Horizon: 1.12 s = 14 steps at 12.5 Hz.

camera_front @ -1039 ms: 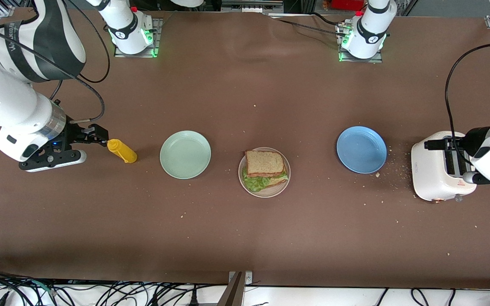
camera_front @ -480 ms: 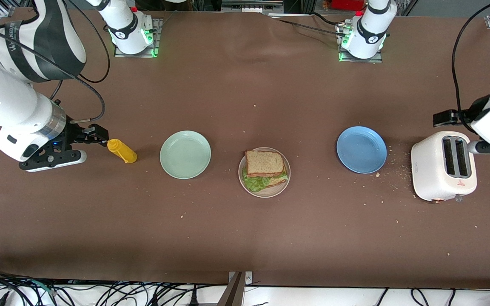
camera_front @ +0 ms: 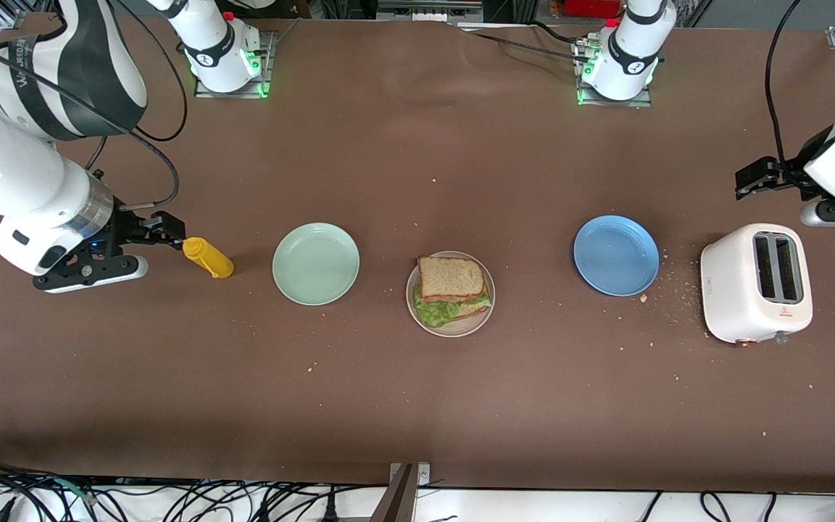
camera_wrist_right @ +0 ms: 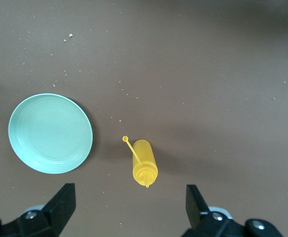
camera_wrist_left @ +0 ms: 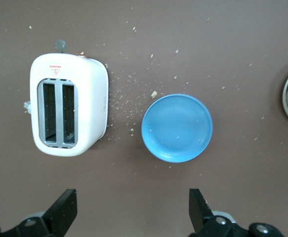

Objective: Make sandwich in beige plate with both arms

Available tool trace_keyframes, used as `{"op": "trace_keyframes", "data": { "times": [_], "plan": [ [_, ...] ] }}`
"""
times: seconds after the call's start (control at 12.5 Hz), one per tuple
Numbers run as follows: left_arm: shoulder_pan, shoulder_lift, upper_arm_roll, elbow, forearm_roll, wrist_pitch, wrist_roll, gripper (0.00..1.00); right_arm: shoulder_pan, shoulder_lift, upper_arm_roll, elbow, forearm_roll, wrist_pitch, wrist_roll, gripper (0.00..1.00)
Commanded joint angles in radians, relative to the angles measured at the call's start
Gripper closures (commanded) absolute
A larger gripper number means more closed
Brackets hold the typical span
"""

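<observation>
The sandwich sits on the beige plate in the middle of the tabletop, well apart from both grippers. The left gripper hangs near the toaster, fingers wide open and empty. The right gripper hangs by the yellow bottle, fingers wide open and empty.

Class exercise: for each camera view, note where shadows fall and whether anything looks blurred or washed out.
Front view: even light, a darker band along the table edge nearest the camera, green lights at both arm bases. Left wrist view: sharp, soft shadow beside the toaster. Right wrist view: sharp, faint shadow beside the yellow bottle.
</observation>
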Motion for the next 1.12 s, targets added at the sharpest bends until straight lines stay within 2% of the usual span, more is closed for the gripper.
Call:
{"op": "trace_keyframes", "data": {
  "times": [0.0,0.16,0.32,1.04],
  "plan": [
    [0.019,-0.035,-0.001,-0.039,-0.047,0.031,-0.022,0.0,-0.018,-0.031,0.021,-0.034,-0.011,0.011,0.032,0.01],
    [0.027,-0.044,-0.002,-0.048,-0.05,0.034,-0.011,0.0,-0.018,-0.031,0.021,-0.034,-0.01,-0.012,0.129,0.01],
    [0.051,-0.032,-0.01,-0.039,-0.052,0.035,-0.008,0.0,-0.018,-0.029,0.023,-0.034,-0.008,-0.009,0.128,0.01],
    [0.029,-0.003,-0.022,-0.027,-0.05,0.04,-0.023,0.0,-0.018,-0.029,0.021,-0.027,0.001,-0.011,0.14,0.01]
  ]
}}
